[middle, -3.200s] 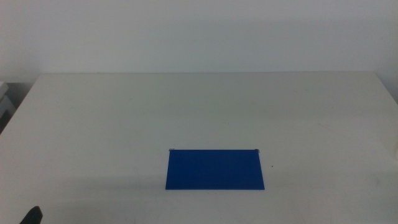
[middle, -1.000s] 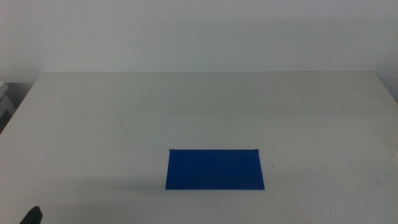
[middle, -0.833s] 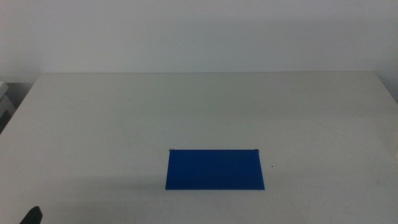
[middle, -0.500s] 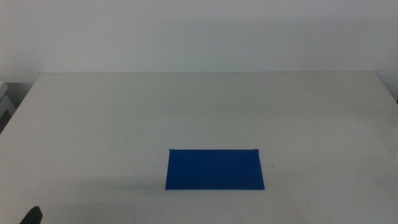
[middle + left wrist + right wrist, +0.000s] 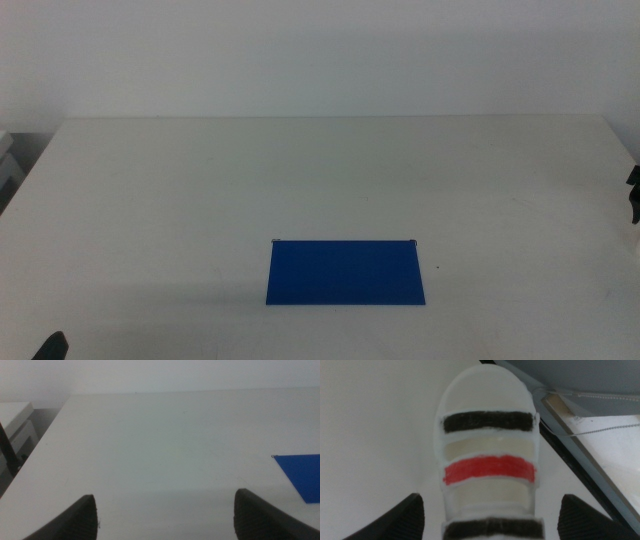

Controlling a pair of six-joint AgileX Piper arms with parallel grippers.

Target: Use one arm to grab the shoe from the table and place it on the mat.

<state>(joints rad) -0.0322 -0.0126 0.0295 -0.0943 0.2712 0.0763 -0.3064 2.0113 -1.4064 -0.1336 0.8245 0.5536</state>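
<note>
Plain pale wall rises behind a wide off-white counter [image 5: 320,180] in the middle view. A dark blue mat [image 5: 346,271] lies flat a little below and right of centre, with nothing on it. At the right edge, about mid-height, a sliver of the right arm [image 5: 633,192] shows; at the bottom left corner a dark tip of the left tool [image 5: 50,347] pokes in. No shoe appears in this view — it sits beyond the right border, well away from the mat.

From the left wrist, the left tool [image 5: 165,515] waits with its two dark jaws set wide apart and nothing between them, over bare counter; a corner of the mat [image 5: 301,475] shows at the right side of the frame.

From the right wrist, the right tool [image 5: 490,520] hangs above the shoe [image 5: 489,457], which fills the centre of the frame: white toe at the top, then a black strap, a red one, and a second black one at the bottom edge. The jaws stand spread on either side of it, apart from its flanks, so nothing is gripped yet. A dark counter edge [image 5: 580,472] runs diagonally close beside the shoe.

The risk, as I judge it, lies in that edge — a jaw that lands on the sole rather than beside it could nudge the shoe over the side. A shallow grip on the smooth sole might also slip during the long carry to the mat.
</note>
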